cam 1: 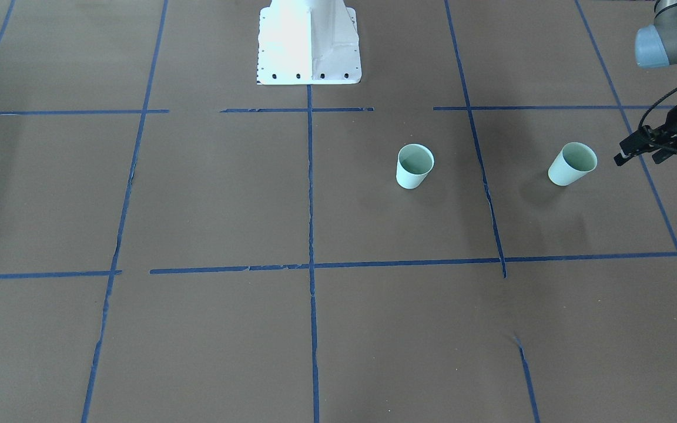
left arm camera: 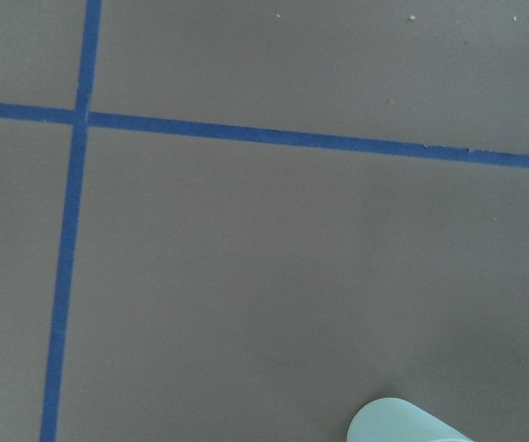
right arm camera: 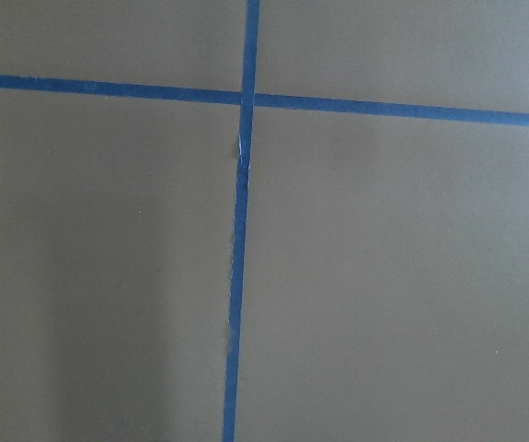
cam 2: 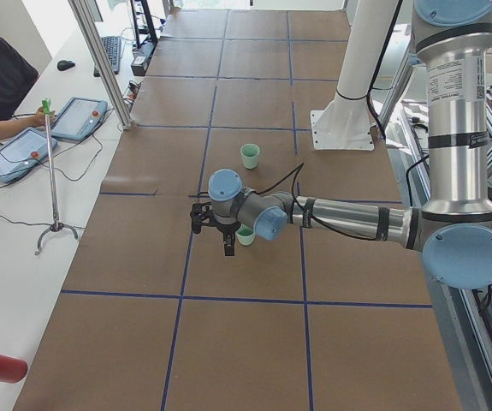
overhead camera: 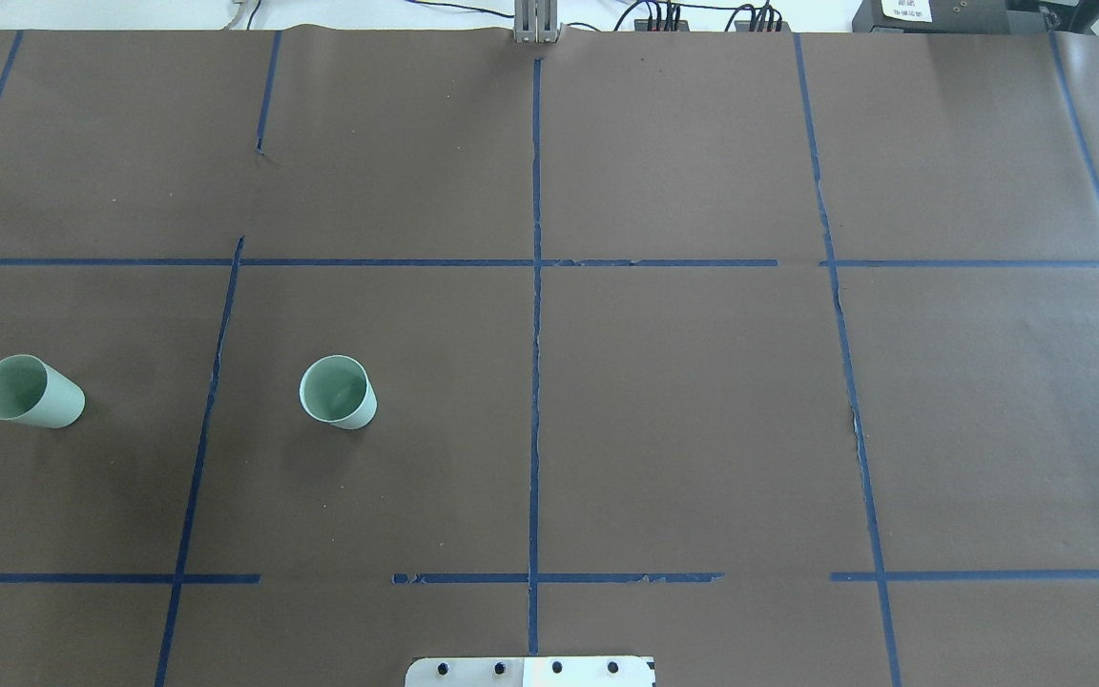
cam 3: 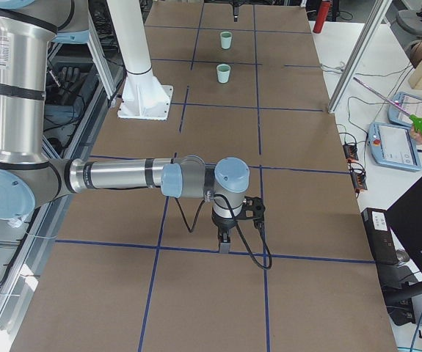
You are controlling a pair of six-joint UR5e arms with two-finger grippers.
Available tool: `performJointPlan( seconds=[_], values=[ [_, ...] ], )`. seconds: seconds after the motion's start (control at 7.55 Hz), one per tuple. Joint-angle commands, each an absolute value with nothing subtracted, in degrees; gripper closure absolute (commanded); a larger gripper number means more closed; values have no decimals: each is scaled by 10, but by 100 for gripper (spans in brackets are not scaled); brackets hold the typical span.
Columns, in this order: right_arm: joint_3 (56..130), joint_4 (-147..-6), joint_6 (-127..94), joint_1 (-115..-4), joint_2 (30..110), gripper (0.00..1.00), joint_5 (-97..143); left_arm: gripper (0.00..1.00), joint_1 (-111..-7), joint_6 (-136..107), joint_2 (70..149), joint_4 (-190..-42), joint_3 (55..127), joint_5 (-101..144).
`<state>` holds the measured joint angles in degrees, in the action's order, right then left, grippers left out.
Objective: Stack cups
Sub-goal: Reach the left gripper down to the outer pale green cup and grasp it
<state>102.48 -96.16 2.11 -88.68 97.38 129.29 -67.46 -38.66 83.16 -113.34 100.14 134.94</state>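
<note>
The left jaws stand spread and hold nothing, hovering over the bench [cam 1: 197,194] just beside one cup [cam 1: 572,164] without touching it. The other cup [cam 1: 415,166] stands upright beyond the first, well apart from those jaws. The right jaws hang far from both cups; they are spread. A printed label [cam 2: 457,86] on the left arm is too small to read.

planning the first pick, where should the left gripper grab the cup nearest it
Probably the rim wall of the outer cup, from above, on the side facing the left gripper: one finger inside, one outside. It stands upright, mouth open, and tapers toward the base, so a side pinch could slip; a rim grip leaves the base free to nest in the other cup.
</note>
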Motion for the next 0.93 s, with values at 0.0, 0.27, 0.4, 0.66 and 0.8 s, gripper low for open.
performJointPlan(
  seconds=[0.0,0.27,0.4,0.66,0.8],
  values=[
    [1025,-962,21,-887,974,0,1293,0,-643,-395,831,-1135,1000,1349],
    [1025,-962,21,-887,974,0,1293,0,-620,-411,831,-1151,996,1349],
    [1025,-962,21,-887,974,0,1293,0,-606,-430,831,-1177,985,1348],
    [1025,-962,21,-887,974,0,1293,0,-590,-432,831,-1203,966,1348],
    [1025,-962,21,-887,974,0,1293,0,-585,-432,832,-1203,965,1348]
  ],
)
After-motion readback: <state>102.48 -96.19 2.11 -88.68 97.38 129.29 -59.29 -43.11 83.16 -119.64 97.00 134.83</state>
